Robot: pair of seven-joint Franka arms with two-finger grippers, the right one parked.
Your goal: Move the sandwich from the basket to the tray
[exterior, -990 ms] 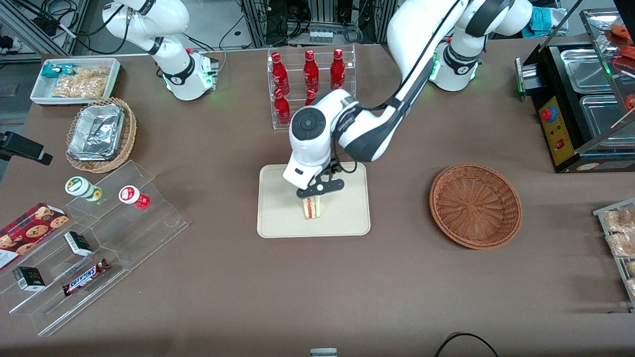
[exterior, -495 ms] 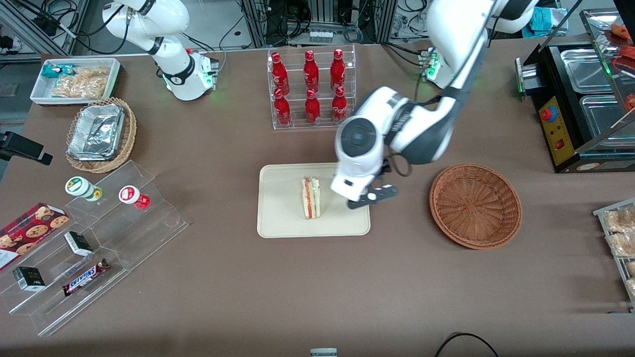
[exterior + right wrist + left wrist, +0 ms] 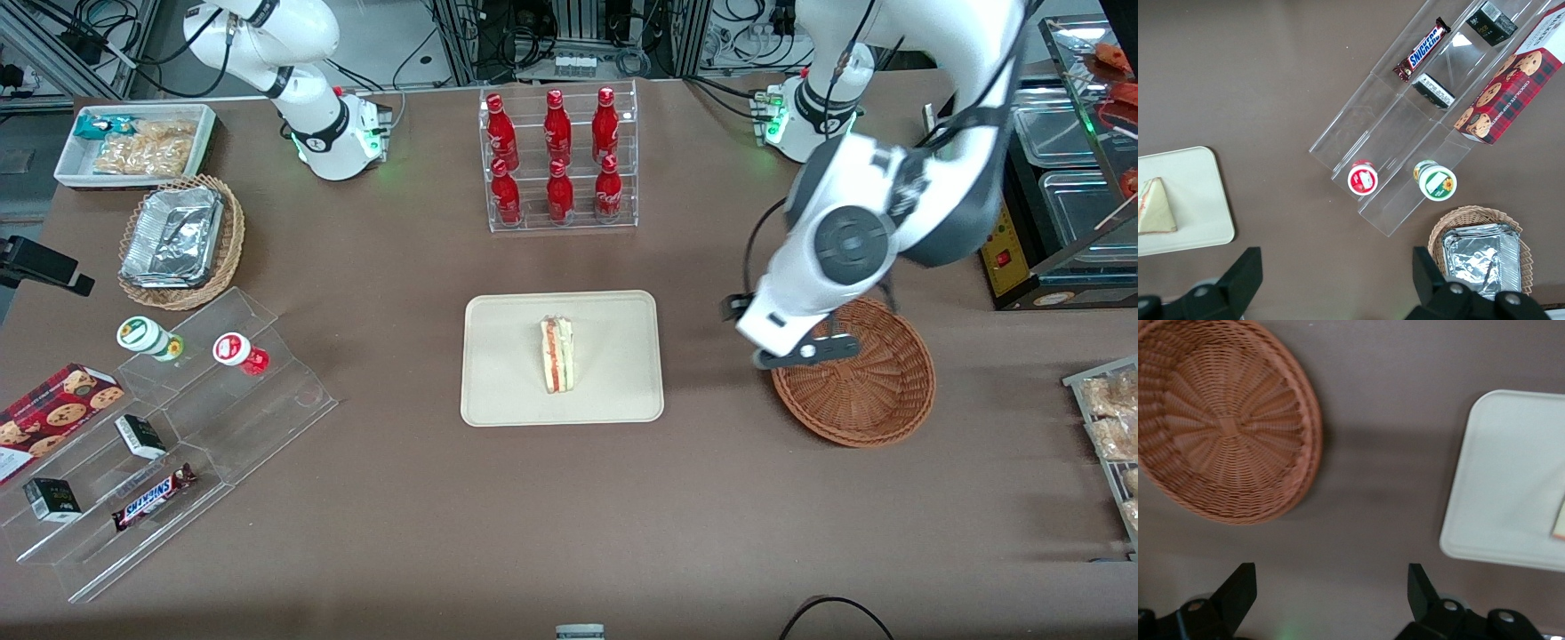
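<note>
We see the sandwich (image 3: 557, 355) resting on the tray (image 3: 507, 400) mid-counter (image 3: 400, 533), nothing near it. Our tool (image 3: 1331, 593), fingers wide apart and holding nothing, hangs above the basket (image 3: 876, 400) rim; a rack of red bottles (image 3: 557, 160) stands farther from the front camera.

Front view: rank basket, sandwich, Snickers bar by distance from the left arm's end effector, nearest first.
End effector, open, hangs over the basket's rim.
1. Basket: directly beneath it.
2. Sandwich: on the tray, mid-table.
3. Snickers bar: in the clear display, at the end farthest from the parked arm.
</note>
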